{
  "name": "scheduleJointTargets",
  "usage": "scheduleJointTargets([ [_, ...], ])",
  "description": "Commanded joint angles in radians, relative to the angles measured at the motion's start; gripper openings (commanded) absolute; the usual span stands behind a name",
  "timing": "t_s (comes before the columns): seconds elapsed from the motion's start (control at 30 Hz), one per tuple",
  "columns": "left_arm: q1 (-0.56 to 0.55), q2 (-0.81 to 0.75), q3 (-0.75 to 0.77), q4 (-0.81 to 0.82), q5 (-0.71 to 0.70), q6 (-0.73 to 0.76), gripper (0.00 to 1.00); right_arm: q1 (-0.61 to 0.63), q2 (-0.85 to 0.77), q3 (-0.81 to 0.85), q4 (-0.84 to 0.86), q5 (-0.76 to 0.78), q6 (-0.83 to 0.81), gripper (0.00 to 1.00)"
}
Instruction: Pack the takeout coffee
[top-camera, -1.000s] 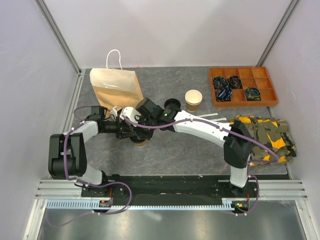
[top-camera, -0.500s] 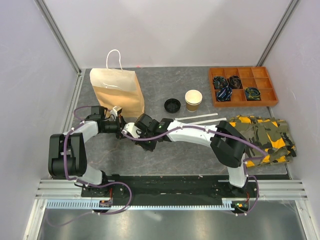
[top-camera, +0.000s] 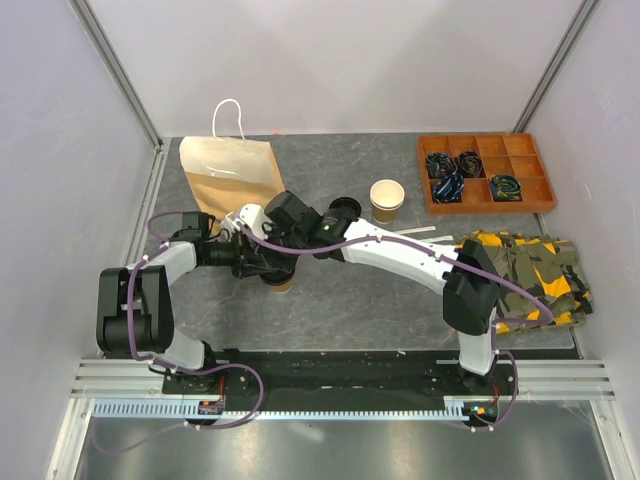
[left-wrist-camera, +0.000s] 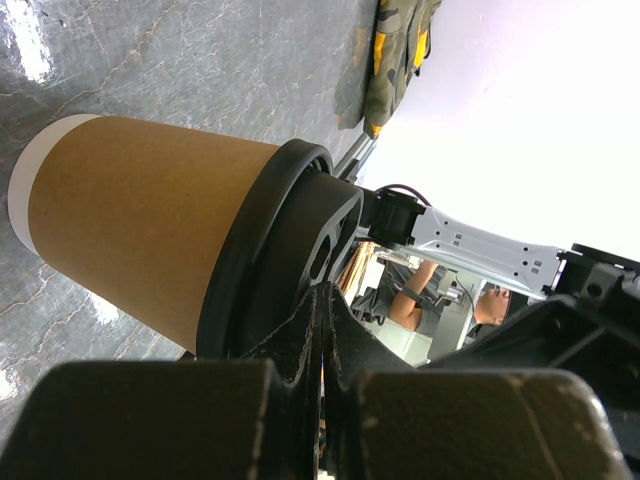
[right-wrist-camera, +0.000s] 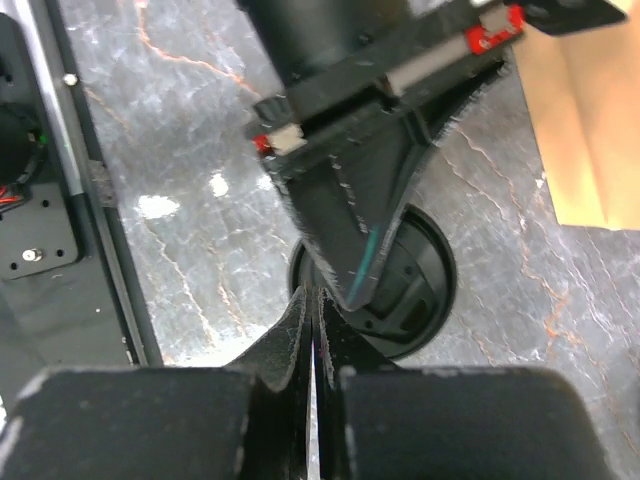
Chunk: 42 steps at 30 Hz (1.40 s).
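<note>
A tan lidded cup (left-wrist-camera: 140, 220) stands upright in the left half of the table (top-camera: 380, 295), just in front of the paper bag (top-camera: 232, 175) and mostly hidden under the two wrists. The left fingers (left-wrist-camera: 326, 310) are pressed together, tips against the rim of its black lid (left-wrist-camera: 300, 230). The right fingers (right-wrist-camera: 303, 320) are closed too, tips at the lid's edge. Nearer the far edge, an open cup (top-camera: 387, 198) stands beside a loose lid (top-camera: 347, 207).

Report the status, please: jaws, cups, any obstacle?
Both jaws shut, tips at the lid of one cup. Cup on table, outside bag. Second cup open, no lid on. No obstacle seen.
</note>
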Motion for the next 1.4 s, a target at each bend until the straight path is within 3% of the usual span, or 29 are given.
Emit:
scheduleJointTargets([
  [0.0,-0.001,0.025,-0.006,-0.023,-0.178,0.07,0.02,-0.005,0.001,-0.011,-0.017,0.016,0.011,0.04],
  [0.37,-0.001,0.034,-0.002,-0.029,-0.176,0.073,0.02,0.014,0.018,-0.209,0.062,0.059,-0.043,0.02],
  [0.83,-0.003,0.046,0.002,-0.028,-0.175,0.077,0.02,-0.029,0.012,0.052,-0.038,0.036,-0.004,0.03],
  [1.37,-0.001,0.06,0.015,-0.049,-0.178,0.088,0.02,-0.008,0.034,-0.215,0.048,0.05,-0.046,0.02],
])
